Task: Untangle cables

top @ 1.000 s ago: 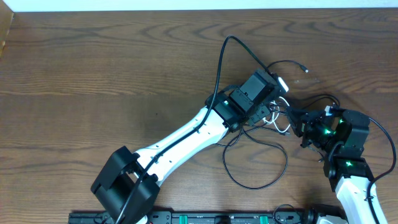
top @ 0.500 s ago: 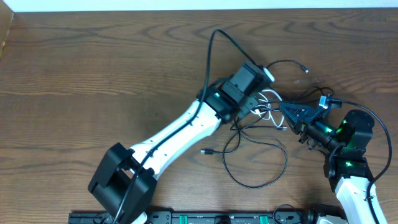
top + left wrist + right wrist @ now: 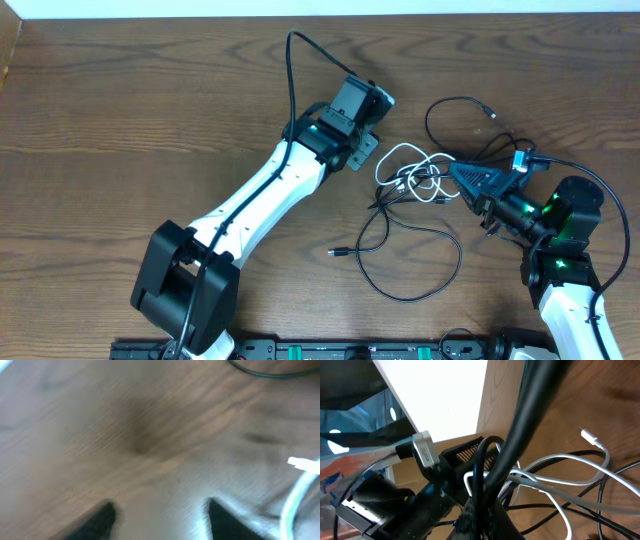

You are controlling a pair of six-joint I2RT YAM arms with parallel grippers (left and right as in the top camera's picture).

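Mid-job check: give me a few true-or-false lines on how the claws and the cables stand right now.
1. The left claw is open and holds nothing. True.
2. The left claw touches the tangle of thin black and white cables. False: in the overhead view it is apart from the tangle, up and to the left, over the brown wooden table.
3. The right claw stands open over bare wood. False: it is shut on the tangle's right side.
4. A white cord loops through the tangle. True.
5. A small black plug end lies on the table below and left of the tangle. True.
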